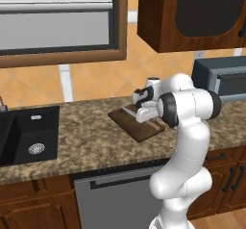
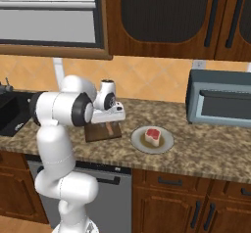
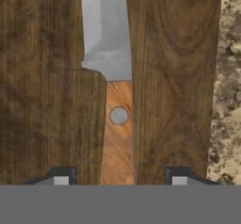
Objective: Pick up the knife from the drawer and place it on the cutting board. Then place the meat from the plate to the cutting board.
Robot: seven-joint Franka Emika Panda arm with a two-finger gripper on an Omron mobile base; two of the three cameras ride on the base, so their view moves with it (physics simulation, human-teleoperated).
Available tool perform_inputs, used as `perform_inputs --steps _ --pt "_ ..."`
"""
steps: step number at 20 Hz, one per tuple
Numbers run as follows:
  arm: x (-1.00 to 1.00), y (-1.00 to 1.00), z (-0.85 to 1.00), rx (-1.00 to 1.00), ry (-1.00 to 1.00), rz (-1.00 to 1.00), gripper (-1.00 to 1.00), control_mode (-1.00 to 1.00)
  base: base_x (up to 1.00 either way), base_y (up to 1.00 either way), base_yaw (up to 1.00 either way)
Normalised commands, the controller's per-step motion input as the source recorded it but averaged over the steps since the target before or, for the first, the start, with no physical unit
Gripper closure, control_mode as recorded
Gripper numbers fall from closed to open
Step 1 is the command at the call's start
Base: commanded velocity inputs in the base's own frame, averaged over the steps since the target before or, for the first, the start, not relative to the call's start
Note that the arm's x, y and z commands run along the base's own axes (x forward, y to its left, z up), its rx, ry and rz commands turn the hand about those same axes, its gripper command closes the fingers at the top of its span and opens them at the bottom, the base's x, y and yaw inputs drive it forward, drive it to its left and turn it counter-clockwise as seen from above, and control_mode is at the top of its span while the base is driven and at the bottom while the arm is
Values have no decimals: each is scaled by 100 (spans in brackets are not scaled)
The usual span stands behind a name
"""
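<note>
My jaws stand parted astride the knife [image 3: 115, 100] lying mid-frame on the cutting board [image 3: 174, 77]; lifting off crookedly could nudge it askew; the meat [image 2: 153, 135] awaits.

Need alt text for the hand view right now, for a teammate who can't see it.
A knife lies flat on the cutting board, grey blade at the top, wooden handle pointing down between the open gripper fingertips, which stand clear of it. Speckled counter runs along the right edge.
</note>
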Motion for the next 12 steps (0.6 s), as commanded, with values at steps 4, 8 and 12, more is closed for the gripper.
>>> perform_inputs --steps 4,8,12 --pt "-6 -3 42 0 0 0 -100 -100 0 0 0" --pt "-41 -45 38 0 0 -3 -100 -100 0 0 0" --pt "-44 -83 24 0 0 -9 -100 -100 0 0 0"
